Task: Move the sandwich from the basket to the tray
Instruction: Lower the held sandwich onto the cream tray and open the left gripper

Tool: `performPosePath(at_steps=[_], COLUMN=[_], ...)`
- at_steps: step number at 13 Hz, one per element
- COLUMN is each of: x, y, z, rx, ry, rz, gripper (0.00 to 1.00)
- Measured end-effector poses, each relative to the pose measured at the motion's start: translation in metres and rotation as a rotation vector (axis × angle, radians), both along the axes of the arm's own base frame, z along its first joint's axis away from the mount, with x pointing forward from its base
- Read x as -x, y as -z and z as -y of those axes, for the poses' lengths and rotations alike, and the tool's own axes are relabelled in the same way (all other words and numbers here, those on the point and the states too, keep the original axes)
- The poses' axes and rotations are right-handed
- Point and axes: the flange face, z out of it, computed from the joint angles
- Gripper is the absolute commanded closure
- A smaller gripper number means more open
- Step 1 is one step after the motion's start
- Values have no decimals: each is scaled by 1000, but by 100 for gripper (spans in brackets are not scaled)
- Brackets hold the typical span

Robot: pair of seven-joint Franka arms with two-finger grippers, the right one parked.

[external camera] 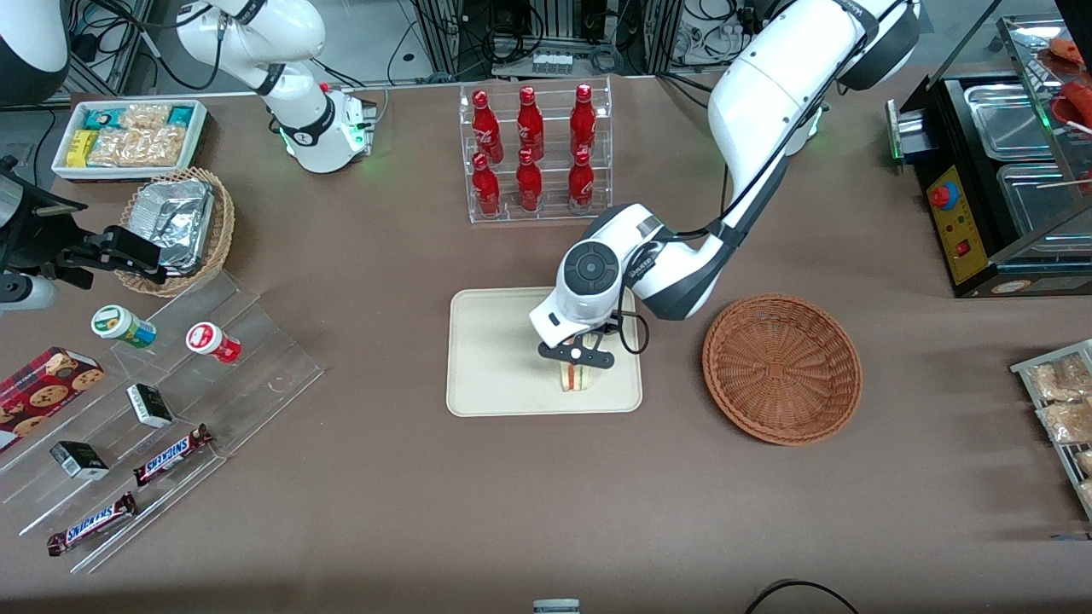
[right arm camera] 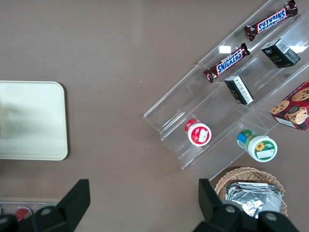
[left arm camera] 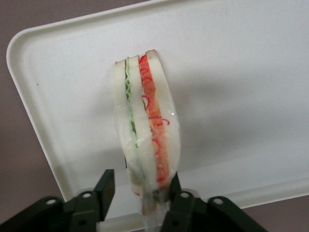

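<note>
**Sandwich stands on edge on the tray, one finger against it**

The sandwich (left arm camera: 147, 128) stands on the tray (external camera: 490, 358), in the part nearest the basket (external camera: 781, 367) and close to the rim nearest the front camera. Its long axis runs away from the gripper (external camera: 577, 354), the blunt end pointing off, and the green and red filling layers face up. The gripper sits directly above it. One finger (left arm camera: 173, 189) touches the red-layer side; the other stands a little apart, so the jaws look slightly open. The left arm reaches in over the tray, wrist bent downward.
</note>
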Motion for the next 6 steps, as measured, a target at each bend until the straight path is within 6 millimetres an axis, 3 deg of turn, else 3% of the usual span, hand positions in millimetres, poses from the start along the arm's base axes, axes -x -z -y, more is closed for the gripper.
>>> performPosePath(at_steps=[6], x=[-2], y=[-3], z=[0], rx=[-6], ry=[-63], rz=[2], gripper=[0])
